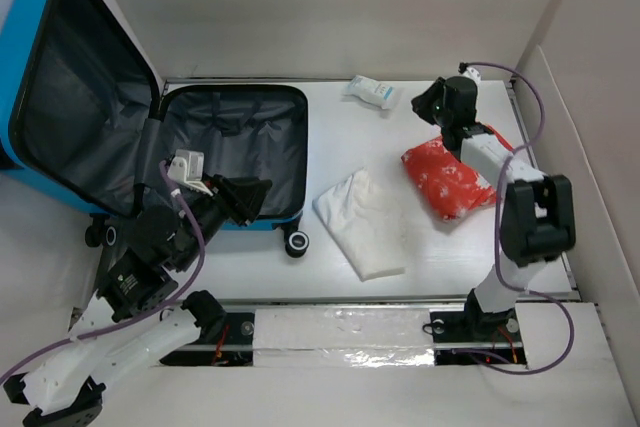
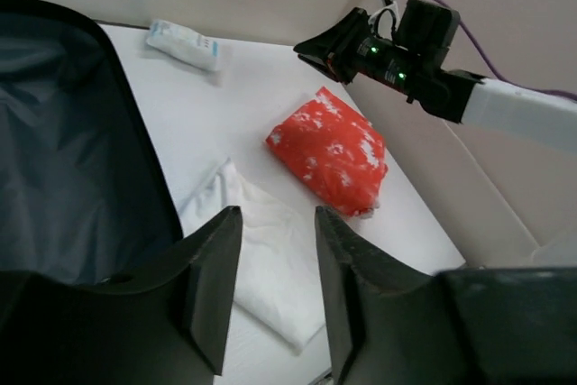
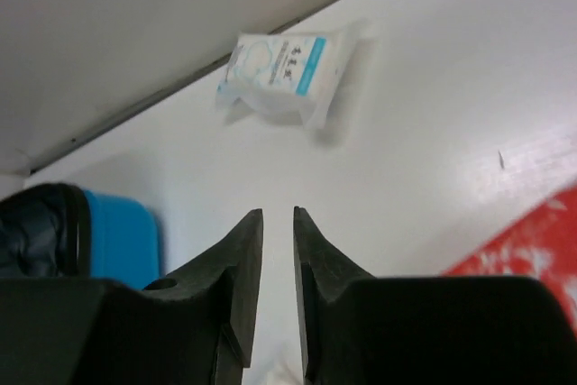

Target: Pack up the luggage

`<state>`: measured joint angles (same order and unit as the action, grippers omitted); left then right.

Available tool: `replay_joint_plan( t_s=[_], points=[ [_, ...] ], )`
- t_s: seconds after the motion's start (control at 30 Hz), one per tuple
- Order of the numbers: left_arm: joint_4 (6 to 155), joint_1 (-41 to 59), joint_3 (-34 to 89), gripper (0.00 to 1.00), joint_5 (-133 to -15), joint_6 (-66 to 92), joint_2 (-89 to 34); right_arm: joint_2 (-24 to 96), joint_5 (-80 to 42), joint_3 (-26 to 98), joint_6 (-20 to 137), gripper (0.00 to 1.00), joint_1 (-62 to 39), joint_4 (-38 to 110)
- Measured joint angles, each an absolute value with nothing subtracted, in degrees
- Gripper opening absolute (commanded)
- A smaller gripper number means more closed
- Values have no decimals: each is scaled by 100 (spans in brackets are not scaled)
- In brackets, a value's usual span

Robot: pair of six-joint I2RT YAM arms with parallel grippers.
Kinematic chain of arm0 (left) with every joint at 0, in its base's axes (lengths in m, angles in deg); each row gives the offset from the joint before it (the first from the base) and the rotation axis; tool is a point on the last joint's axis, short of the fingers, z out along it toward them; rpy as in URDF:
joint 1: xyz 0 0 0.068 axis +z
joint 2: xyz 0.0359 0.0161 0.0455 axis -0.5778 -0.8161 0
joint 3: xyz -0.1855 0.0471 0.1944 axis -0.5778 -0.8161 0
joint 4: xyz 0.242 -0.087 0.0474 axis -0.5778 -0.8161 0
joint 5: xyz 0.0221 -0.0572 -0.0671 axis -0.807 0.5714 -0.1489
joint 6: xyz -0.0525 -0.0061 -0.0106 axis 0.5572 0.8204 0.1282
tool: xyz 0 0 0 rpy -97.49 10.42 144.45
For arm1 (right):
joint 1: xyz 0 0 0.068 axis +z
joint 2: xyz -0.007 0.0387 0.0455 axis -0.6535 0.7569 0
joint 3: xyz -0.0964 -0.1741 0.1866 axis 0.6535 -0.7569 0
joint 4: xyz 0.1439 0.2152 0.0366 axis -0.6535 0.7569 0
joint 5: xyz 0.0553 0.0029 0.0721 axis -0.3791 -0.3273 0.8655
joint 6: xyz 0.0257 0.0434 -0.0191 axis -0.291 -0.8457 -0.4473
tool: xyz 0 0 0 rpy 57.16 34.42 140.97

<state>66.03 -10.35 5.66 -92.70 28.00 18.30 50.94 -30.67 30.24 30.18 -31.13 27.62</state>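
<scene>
Top external view: left gripper [image 1: 254, 196] with jaws apart, a clear gap between the black fingers [image 2: 212, 286], gripping nothing. Hangs over the near right part of the luggage's [image 1: 80, 107] flat half, aimed right across the table [image 1: 450, 267]. Looks out, in the left wrist view, past the dark suitcase rim at a white folded cloth [image 2: 270, 263] just beyond the fingertips.

Right gripper [image 1: 422, 105] with jaws nearly together, only a narrow slit left between them, also gripping nothing. Hovers at the far right of the table, pointing left. Sits between a small white-and-blue packet [image 1: 372, 92] to its far left and a red packet with white print [image 1: 445, 179] on its near side. Forearm crosses above the right end of that red packet. Shows, in the right wrist view, the small packet [image 3: 284, 69] lying flat near the back wall, a red corner at the right edge, and a strip of blue shell at the left.

Luggage at the far left, lying open: bright blue shell, dark grey lining. Lid raised and tilted back to the left, beyond the table edge; other half flat on the table with black wheels [image 1: 297, 243] at its near right corner. Only grey lining visible inside.

White cloth [image 1: 362, 222] spread in the middle of the table, between suitcase and red packet, apart from both.
</scene>
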Motion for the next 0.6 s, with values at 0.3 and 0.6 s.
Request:
replay_joint_plan(
  t_s=[0.3,0.6],
  points=[
    [6398,-1006,225,43,-9567,2466,2574,7999,-2669,5413,2205,58,-3288,2793],
    [6367,-797,181,43,-9408,2263,2438,9070,-2610,6362,1615,53,-3378,3055]
  ],
)
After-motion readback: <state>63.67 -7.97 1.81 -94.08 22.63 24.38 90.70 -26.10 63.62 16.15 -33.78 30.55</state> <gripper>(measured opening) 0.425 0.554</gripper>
